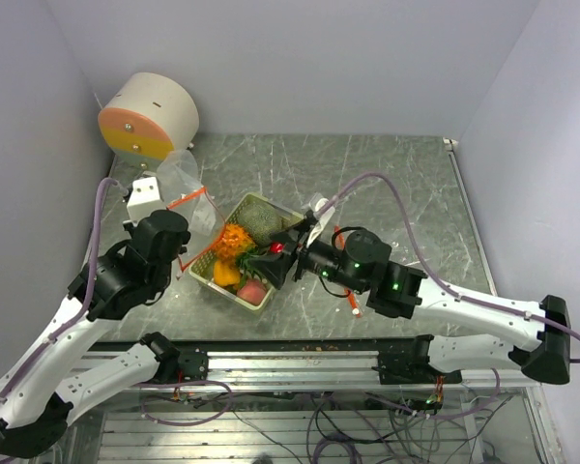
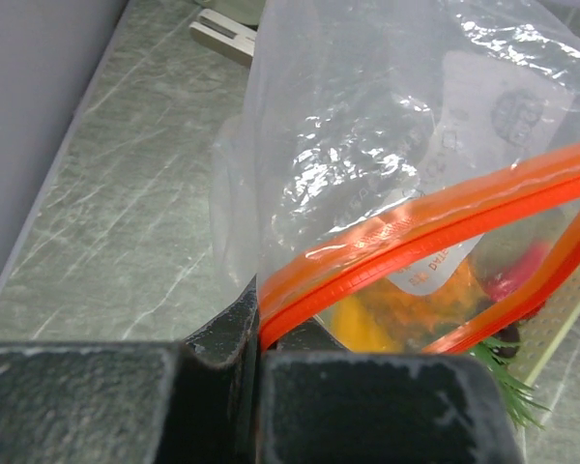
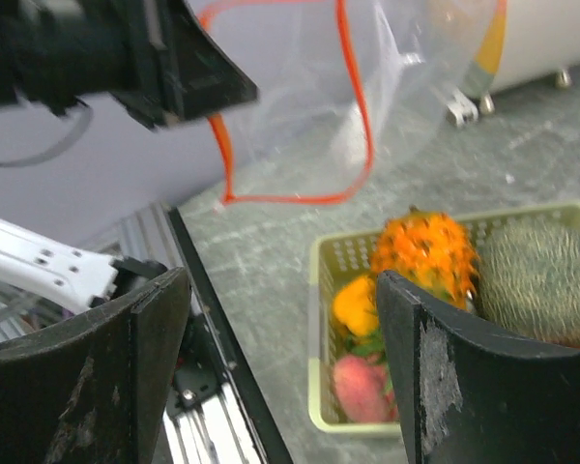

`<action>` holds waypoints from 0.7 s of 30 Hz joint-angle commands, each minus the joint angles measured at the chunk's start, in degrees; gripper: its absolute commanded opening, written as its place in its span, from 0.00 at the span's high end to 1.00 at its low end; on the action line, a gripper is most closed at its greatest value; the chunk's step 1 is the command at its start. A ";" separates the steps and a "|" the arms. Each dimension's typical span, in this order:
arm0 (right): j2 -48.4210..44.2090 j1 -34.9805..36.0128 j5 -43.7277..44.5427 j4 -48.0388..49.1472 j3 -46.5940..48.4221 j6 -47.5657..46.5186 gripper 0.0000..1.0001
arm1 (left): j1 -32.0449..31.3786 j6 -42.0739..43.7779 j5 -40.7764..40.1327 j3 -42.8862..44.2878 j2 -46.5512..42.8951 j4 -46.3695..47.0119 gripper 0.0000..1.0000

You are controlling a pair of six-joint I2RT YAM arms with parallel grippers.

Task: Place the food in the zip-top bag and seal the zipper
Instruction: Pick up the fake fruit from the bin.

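Observation:
The food lies in a pale green basket (image 1: 216, 280): an orange bumpy fruit (image 1: 234, 239), a netted melon (image 1: 264, 220), a yellow piece (image 1: 225, 274) and a pink piece (image 1: 251, 290). My left gripper (image 2: 259, 333) is shut on the orange zipper rim (image 2: 416, 227) of the clear zip-top bag (image 2: 367, 135), holding its mouth up left of the basket. My right gripper (image 3: 285, 372) stands open over the basket's right side, with nothing between its fingers. Its view shows the bumpy fruit (image 3: 425, 251), the melon (image 3: 536, 280), the pink piece (image 3: 360, 387) and the bag (image 3: 367, 87) beyond.
A round white drum with an orange and yellow face (image 1: 150, 116) stands at the back left, next to a small white block (image 1: 143, 193). A thin orange stick (image 1: 352, 302) lies under the right arm. A metal rail (image 1: 300, 362) runs along the table's near edge.

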 commanded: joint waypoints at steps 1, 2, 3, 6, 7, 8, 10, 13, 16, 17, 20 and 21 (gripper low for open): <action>2.18 -0.11 5.20 -6.21 -3.66 1.53 0.22 | 0.30 -2.59 -6.48 2.97 0.66 -4.56 0.93; 2.74 -0.08 6.15 -6.45 -4.26 1.65 0.22 | 0.30 -2.86 -7.19 3.18 0.85 -5.00 0.93; 3.31 -0.04 7.07 -6.66 -4.74 1.74 0.20 | 0.26 -2.97 -7.66 3.24 1.01 -5.17 0.93; 5.34 -0.22 9.49 -6.85 -5.28 1.69 0.08 | 0.30 -2.80 -6.61 2.53 1.54 -4.61 0.93; 6.03 -0.28 10.04 -6.85 -5.06 1.46 0.05 | 0.30 -2.62 -6.01 2.09 1.65 -4.09 0.93; 6.99 -0.29 10.45 -6.78 -4.72 1.19 0.03 | 0.30 -2.50 -5.58 1.50 1.72 -3.48 0.93; 9.04 -0.37 10.93 -6.76 -3.69 0.45 0.03 | 0.32 -2.68 -5.34 0.78 2.00 -3.17 0.93; 12.97 -0.62 11.46 -6.70 -1.83 -0.83 0.01 | 0.30 -3.59 -6.29 0.47 2.23 -3.98 0.93; 17.41 -0.72 11.06 -6.01 0.22 -2.10 0.00 | 0.30 -4.34 -7.32 0.29 1.93 -4.64 0.93; 18.89 -0.76 10.46 -5.71 0.85 -2.48 0.00 | 0.30 -4.36 -7.51 0.22 1.75 -4.75 0.93; 23.89 -0.79 9.92 -4.82 2.83 -3.30 0.00 | 0.30 -4.32 -7.88 -0.12 1.15 -4.99 0.93; 25.27 -0.79 10.43 -4.73 3.07 -3.42 0.00 | 0.30 -4.24 -7.90 -0.21 0.91 -5.08 0.93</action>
